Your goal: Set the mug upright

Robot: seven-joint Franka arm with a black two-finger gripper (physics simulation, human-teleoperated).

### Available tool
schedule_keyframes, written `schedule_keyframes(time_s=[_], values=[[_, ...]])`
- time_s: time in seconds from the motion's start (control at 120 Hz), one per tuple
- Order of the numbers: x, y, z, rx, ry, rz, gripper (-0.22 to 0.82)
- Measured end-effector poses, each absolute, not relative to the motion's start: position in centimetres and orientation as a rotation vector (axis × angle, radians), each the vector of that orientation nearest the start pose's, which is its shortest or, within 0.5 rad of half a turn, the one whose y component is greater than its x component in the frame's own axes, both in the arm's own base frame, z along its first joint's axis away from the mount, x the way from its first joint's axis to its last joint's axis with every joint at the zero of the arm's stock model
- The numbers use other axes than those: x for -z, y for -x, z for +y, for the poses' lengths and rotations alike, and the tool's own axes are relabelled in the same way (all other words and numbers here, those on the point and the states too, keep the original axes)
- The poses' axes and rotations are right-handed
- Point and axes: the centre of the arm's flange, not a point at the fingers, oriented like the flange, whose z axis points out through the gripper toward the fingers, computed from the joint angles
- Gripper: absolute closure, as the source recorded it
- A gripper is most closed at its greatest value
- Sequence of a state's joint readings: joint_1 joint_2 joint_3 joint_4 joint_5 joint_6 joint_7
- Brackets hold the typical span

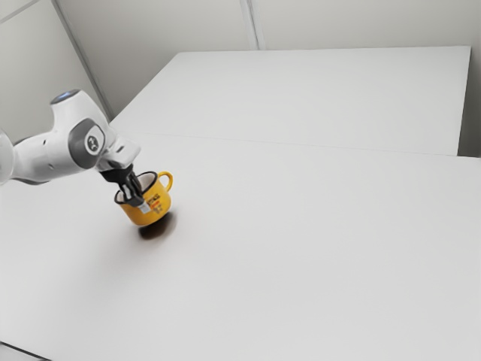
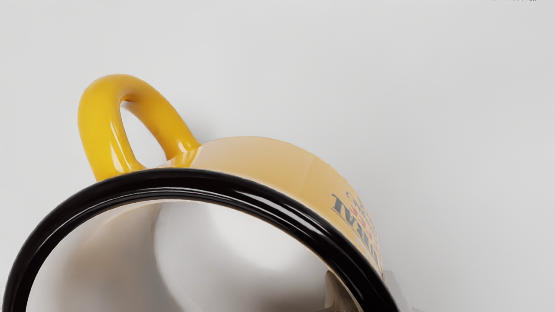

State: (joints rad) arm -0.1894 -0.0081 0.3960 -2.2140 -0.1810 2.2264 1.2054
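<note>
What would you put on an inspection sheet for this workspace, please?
Surface: white table, a thin seam across it.
Job's things: yellow mug, tilted, apparently raised above its shadow.
Clutter: nothing seen.
Grippers: black gripper shut on the mug's wall, one finger inside, one outside.
Cables: dark line at the exterior view's lower left; cannot tell if cable or edge.
Surroundings: pale walls with seams.

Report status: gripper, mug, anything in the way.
Gripper shut on mug, one finger inside. Mug tilted, mouth toward arm, not yet upright. Table beneath; contact unclear.
</note>
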Motion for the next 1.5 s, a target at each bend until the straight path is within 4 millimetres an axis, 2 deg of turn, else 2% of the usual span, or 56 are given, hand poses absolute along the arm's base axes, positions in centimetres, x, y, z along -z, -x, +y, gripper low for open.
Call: schedule_keyframes(time_s=[0.225, 0.367, 0.525, 0.725, 0.892, 1.05, 1.133, 1.258, 1.4, 1.5], values=[[-37.3, -51.0, 7.2, 0.223, 2.829, 1.467, 0.78], [-36.2, -49.9, 8.2, 0.214, 2.846, 1.43, 0.78], [-35.6, -49.6, 8.9, 0.215, 2.849, 1.402, 0.78], [-35.5, -49.7, 8.2, 0.216, 2.837, 1.431, 0.36], [-36.2, -50.0, 8.2, 0.236, 2.852, 1.392, 0.17], [-38.5, -50.8, 8.5, 0.238, 2.959, 1.2, 0.08], [-40.4, -51.3, 8.6, 0.225, 3.005, 1.081, 0.05], [-45.5, -52.5, 7.5, 0.228, 3.028, 0.946, 0.03], [-51.4, -53.9, 4.7, 0.231, 3.027, 0.851, 0.02], [-55.4, -54.7, 4.1, 0.24, 3.041, 0.758, 0.01]])
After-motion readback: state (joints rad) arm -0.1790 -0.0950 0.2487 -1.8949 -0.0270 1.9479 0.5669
